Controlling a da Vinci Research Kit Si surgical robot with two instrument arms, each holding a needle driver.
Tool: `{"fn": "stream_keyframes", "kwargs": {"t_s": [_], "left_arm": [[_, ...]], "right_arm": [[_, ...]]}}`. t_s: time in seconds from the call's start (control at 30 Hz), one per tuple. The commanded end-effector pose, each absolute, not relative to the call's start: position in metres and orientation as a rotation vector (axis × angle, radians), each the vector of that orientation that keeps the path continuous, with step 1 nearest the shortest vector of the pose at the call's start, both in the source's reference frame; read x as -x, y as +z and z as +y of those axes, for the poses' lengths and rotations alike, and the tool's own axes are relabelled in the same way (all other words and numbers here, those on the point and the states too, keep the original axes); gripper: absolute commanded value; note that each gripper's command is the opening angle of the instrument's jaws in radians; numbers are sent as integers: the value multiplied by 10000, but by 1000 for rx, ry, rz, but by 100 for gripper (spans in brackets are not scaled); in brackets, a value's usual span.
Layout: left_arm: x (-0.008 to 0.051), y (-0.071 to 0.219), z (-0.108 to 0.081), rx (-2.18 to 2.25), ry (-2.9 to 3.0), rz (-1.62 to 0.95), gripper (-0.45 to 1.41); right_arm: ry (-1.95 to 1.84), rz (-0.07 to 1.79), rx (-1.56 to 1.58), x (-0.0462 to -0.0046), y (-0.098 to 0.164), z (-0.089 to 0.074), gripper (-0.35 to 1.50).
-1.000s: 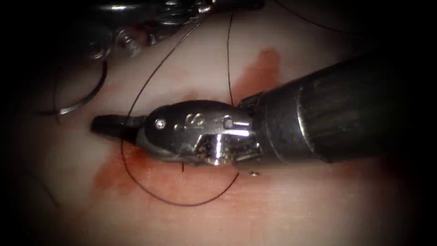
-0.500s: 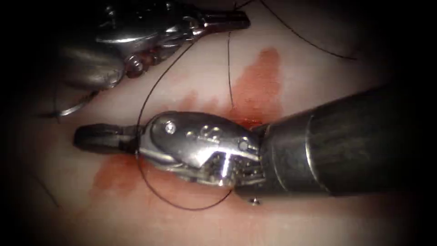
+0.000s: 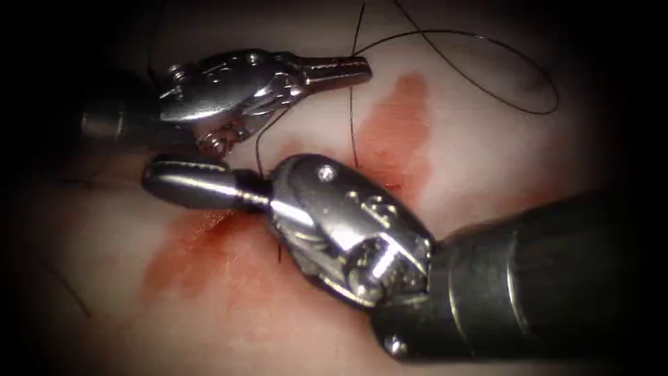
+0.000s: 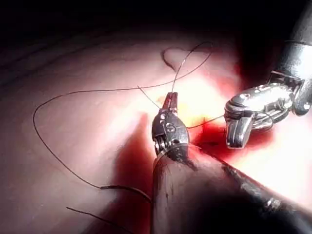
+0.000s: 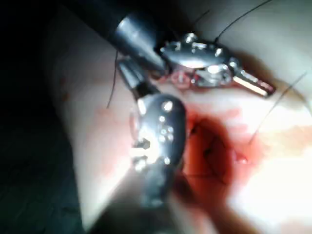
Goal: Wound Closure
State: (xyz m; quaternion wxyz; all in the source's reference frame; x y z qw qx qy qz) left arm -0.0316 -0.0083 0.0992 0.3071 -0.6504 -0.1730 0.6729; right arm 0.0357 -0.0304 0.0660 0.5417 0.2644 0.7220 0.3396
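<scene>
In the endoscope view my left tool [image 3: 362, 67] lies over the tissue [image 3: 487, 174], pointing right, its jaws shut on the dark thread [image 3: 487, 42] at their tip. The thread arcs away to the right and another strand runs down toward the cut [image 3: 390, 139]. My right tool [image 3: 152, 177] reaches in from the lower right, jaws shut and pointing left, with a turn of thread round their base [image 3: 259, 157]. The left wrist view shows the left tool [image 4: 171, 96] gripping thread [image 4: 36, 122], and the right tool [image 4: 235, 141] beside it. In the right wrist view the right tool [image 5: 126, 70] lies beneath the left tool [image 5: 261, 87].
Red fluid [image 3: 188, 251] stains the tissue left of and below the right tool, and more [image 3: 403, 118] runs up along the cut. Stitches cross the red wound [image 5: 209, 151]. A loose thread end [image 4: 92, 214] lies on the tissue.
My left tool has come down into view with the thread. The wide thread loop below the right tool has drawn up round its jaws. The right shaft has swung lower.
</scene>
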Motion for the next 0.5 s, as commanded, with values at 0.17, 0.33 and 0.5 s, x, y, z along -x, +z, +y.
{"fn": "stream_keyframes", "kwargs": {"t_s": [0.17, 0.33, 0.5], "left_arm": [[317, 995, -92, 1737, 1769, -462, -45], [316, 992, -98, 1746, 1765, -467, -45], [313, 983, -108, 1742, 1751, -439, -45]], "right_arm": [[848, 1732, -599, -333, 662, -301, -35], [859, 1734, -589, -324, 662, -296, -35], [953, 1725, -503, -317, 663, -295, 19]]}}
